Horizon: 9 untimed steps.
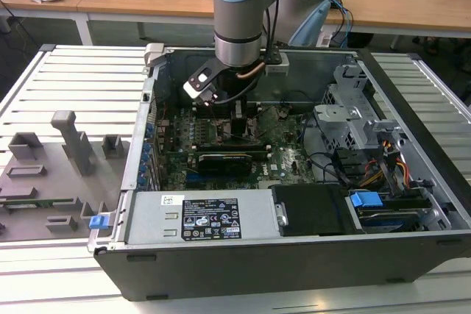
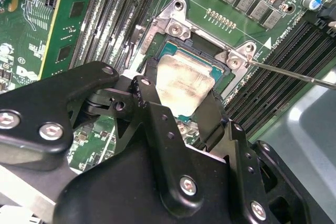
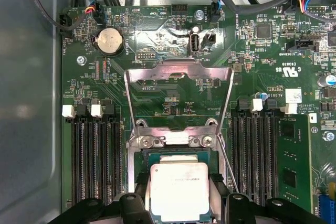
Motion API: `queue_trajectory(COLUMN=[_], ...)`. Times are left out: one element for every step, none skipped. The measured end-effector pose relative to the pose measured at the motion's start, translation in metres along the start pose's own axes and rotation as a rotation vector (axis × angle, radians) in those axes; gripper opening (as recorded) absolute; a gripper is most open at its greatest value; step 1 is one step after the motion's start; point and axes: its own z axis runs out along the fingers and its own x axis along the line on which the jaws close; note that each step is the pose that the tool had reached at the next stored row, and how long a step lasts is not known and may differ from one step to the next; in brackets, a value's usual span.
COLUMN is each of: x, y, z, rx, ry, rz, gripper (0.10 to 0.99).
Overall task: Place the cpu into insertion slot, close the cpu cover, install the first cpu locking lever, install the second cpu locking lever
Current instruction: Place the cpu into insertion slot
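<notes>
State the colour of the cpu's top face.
Silvery-beige metal. The cpu shows best in the first wrist view.

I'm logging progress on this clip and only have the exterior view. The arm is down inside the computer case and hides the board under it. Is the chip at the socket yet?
Observer: Yes. In the first wrist view the chip is at the socket, with the gripper closed on two opposite sides of it.
Operator: Is the cover down over it?
Observer: No. In the first wrist view the cover is swung open and lies back, off the socket.
Operator: And the levers?
Observer: In the second wrist view one thin lever sticks out free beside the socket, not latched.
</notes>
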Motion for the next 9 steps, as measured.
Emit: queue_trajectory(x=[0.0000, 0.0001, 0.0002, 0.0005, 0.0010, 0.0010, 0.0011, 0.0011, 0.0011], y=[-0.0005, -0.0008, -0.0010, -0.0011, -0.0011, -0.0011, -0.0011, -0.0011, -0.0011], z=[0.0000, 0.0000, 0.0000, 0.0000, 0.0002, 0.0003, 0.0003, 0.0003, 0.0003], rx=[0.000, 0.000, 0.000, 0.000, 0.000, 0.000, 0.000, 0.000, 0.000], ry=[0.0001, 0.0002, 0.0001, 0.0000, 0.0003, 0.0002, 0.0000, -0.0002, -0.0001], rz=[0.000, 0.000, 0.000, 0.000, 0.000, 0.000, 0.000, 0.000, 0.000], gripper=[0.537, 0.537, 0.537, 0.537, 0.537, 0.537, 0.537, 0.537, 0.537])
